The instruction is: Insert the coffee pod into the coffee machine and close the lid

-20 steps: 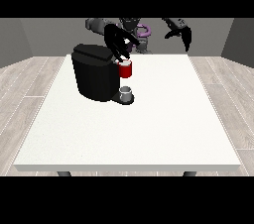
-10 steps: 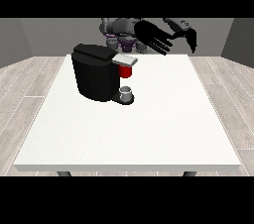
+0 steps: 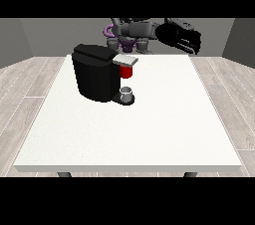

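Note:
The black coffee machine (image 3: 97, 73) stands on the white table (image 3: 149, 129), left of the middle. Its grey lid (image 3: 125, 60) lies flat over a red thing at the machine (image 3: 126, 72). A small grey thing (image 3: 127, 93) sits on the machine's base under the spout; I cannot tell it for the pod. A black hand (image 3: 191, 42) hangs above the table's far right edge, well away from the machine. A second black mass (image 3: 167, 32) right beside it looks like the other hand. Neither touches anything that I can see.
The robot's grey and purple torso (image 3: 130, 32) stands behind the far edge. White tabletop stretches in front of and to the right of the machine. Wooden floor surrounds the table.
The hand that was at the machine's lid a second ago has lifted away and swung to the view's right. The lid now shows flat on the machine.

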